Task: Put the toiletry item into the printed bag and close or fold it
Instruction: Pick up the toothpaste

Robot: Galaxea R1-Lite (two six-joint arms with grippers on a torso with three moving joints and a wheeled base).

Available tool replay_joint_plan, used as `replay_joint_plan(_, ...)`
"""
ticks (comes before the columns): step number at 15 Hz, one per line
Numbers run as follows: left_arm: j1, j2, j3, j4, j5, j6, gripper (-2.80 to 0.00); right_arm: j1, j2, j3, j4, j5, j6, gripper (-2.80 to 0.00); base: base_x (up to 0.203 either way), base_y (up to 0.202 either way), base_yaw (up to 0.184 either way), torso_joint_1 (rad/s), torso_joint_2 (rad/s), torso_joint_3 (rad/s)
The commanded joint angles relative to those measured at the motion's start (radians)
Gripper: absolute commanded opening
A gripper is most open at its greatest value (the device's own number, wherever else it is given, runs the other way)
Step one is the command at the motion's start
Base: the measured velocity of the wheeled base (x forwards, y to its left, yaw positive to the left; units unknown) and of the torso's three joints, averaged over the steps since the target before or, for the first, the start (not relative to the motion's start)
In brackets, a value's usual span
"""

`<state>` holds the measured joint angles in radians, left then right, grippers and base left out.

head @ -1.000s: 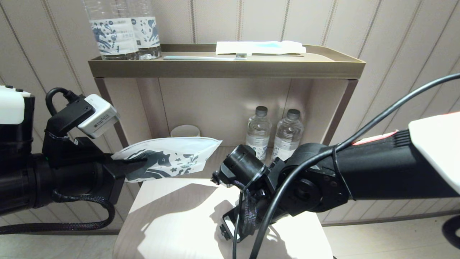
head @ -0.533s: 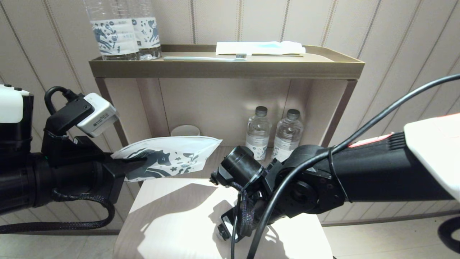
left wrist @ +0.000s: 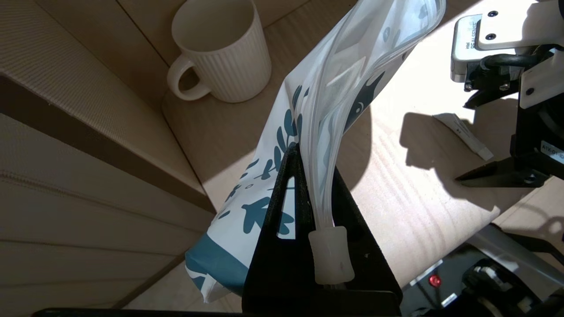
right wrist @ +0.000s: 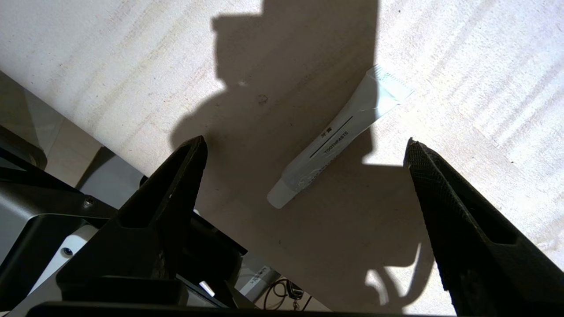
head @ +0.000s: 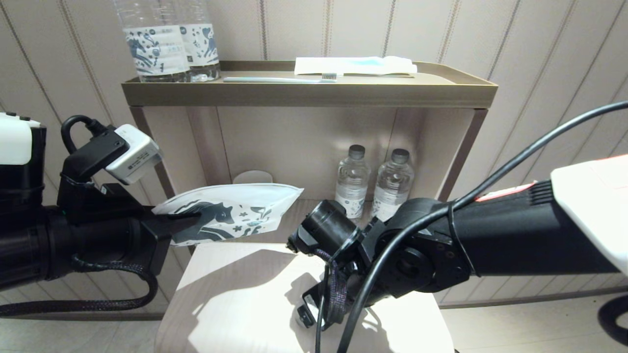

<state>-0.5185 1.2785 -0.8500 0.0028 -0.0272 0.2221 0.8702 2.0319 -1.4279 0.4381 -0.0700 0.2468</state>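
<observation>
Left gripper (left wrist: 304,176) reaches level from the left side toward the shelf unit (head: 309,93), jaws clamped tight on the zip-strip end of the printed bag (head: 230,211), which hangs in the air above the desk (head: 235,294). Bag: thin glossy white plastic, dark blue horse and leaf print, translucent zip strip with a pale slider; its mouth gapes slightly at the far end.

Right gripper (right wrist: 304,176) points down over the desk, jaws spread wide and holding nothing — the toiletry item (right wrist: 335,141) lies flat on the desk between them, not touched. It is a narrow white tube, crimped flat at one end, rounded cap at the other, with fine dark print, mostly in the arm's shadow.

Desk: pale wood grain, matte. A ribbed white mug (left wrist: 220,53) stands in the shelf unit's lower bay, behind the bag.

In the head view the right arm's wrist hides the tube entirely.
</observation>
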Motion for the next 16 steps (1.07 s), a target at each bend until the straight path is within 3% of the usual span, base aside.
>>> replay_joint_plan(1, -0.002, -0.002, -0.001, 0.003, 0.001, 0.002, -2.8, 0.0, -0.001, 0.003, 0.001, -0.002, 0.001, 0.0, 0.0, 0.0, 0.0, 0.0, 0.0, 0.0)
replay_joint_plan(16, -0.002, -0.001, -0.003, 0.0, 0.001, 0.003, -2.8, 0.006, -0.013, 0.007, 0.002, -0.002, 0.0, 0.0, 0.0, 0.0, 0.0, 0.0, 0.0, 0.0)
